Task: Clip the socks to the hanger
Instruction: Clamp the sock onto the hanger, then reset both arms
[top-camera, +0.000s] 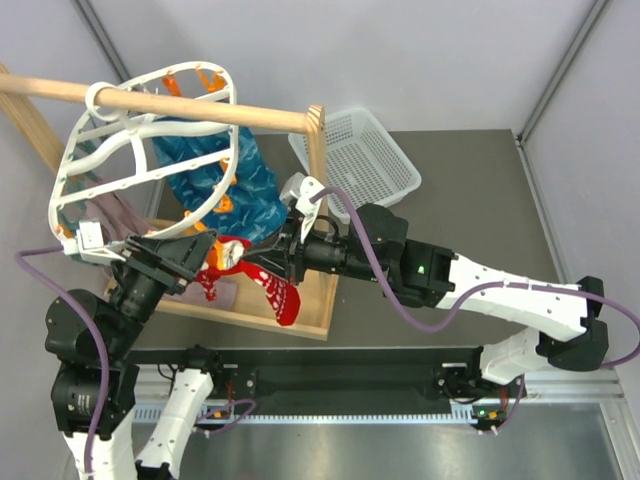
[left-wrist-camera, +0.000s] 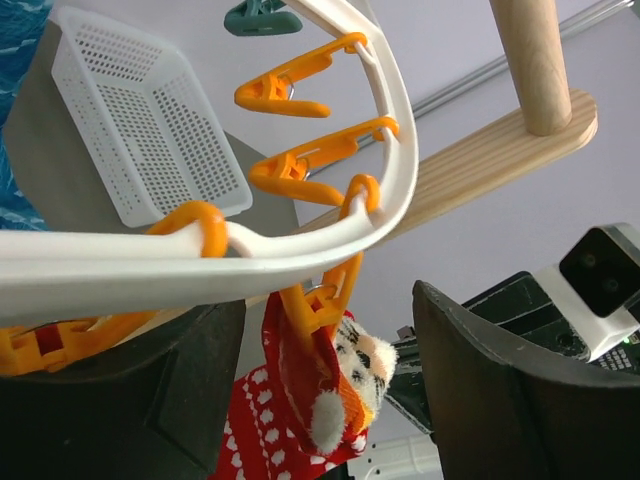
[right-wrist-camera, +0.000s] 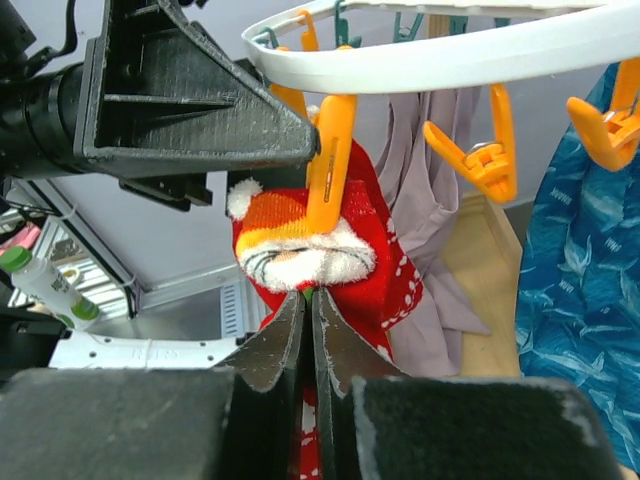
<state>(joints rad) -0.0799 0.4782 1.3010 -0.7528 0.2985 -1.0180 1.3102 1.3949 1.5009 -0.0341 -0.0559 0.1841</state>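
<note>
The white oval hanger (top-camera: 232, 150) hangs from the wooden rail, with orange clips round its rim. One red sock (top-camera: 272, 290) with white dots hangs below its near rim. In the right wrist view an orange clip (right-wrist-camera: 328, 160) sits over the sock's (right-wrist-camera: 340, 250) orange-and-white cuff. My right gripper (right-wrist-camera: 310, 300) is shut on the sock just under the cuff. My left gripper (left-wrist-camera: 330, 390) is open, its fingers wide apart on either side of that clip (left-wrist-camera: 320, 300) and the sock (left-wrist-camera: 290, 410), below the hanger rim (left-wrist-camera: 300, 255). No second sock shows.
Teal-blue cloths (top-camera: 215, 175) and a mauve-grey cloth (right-wrist-camera: 420, 200) hang from other clips. The wooden rail stand (top-camera: 250, 112) carries the hanger; its base frame (top-camera: 300, 325) lies under both grippers. A white mesh basket (top-camera: 360, 150) stands behind on the right.
</note>
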